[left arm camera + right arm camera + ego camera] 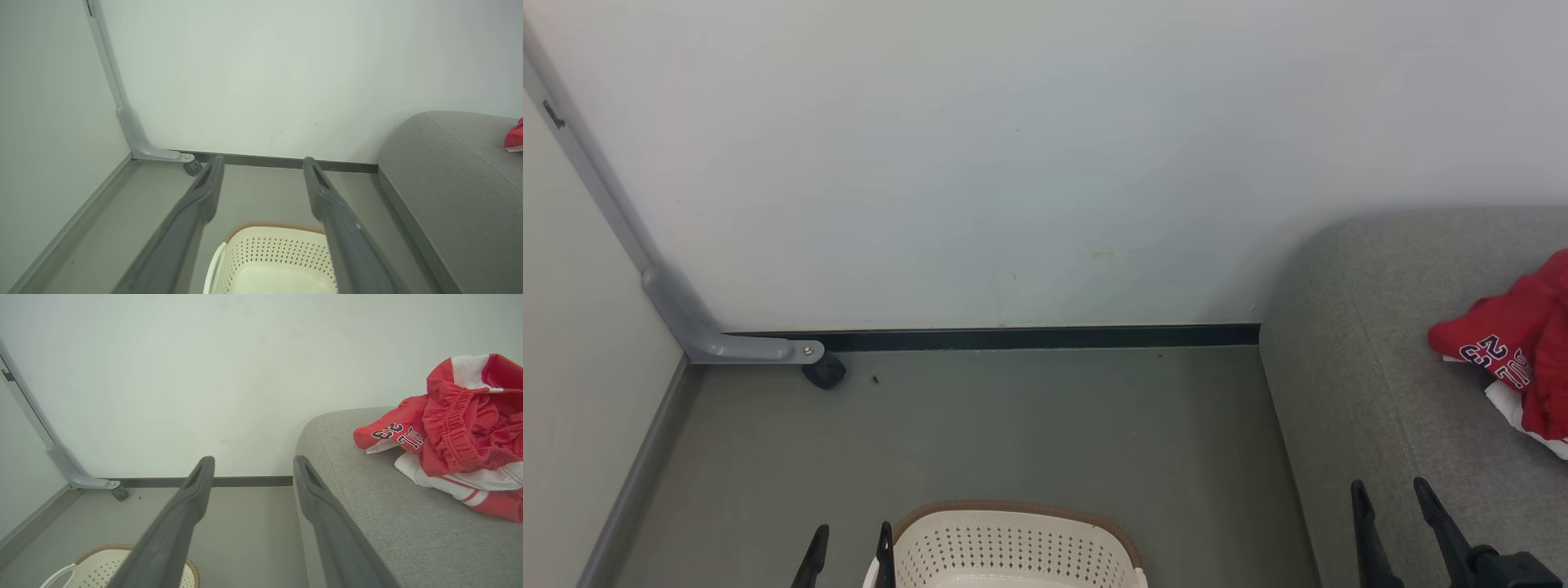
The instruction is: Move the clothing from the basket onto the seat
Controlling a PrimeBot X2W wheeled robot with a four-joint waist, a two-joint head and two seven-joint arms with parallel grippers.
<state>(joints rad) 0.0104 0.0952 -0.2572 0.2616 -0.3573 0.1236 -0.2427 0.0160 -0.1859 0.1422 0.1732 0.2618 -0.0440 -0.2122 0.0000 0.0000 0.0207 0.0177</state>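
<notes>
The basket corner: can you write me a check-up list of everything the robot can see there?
Surface: smooth grey floor.
Job's things: red clothing lies heaped on the grey seat; cream basket stands on the floor, its visible inside bare.
Clutter: nothing seen.
Tools: left tool open near the basket; right tool open near the seat's edge; both hold nothing.
Cables: nothing seen.
Surroundings: white wall, dark skirting, grey frame leg with a small black wheel.

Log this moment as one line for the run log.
clothing: heaped on seat | basket: on floor, visible part empty | left gripper: open, empty | right gripper: open, empty
</notes>
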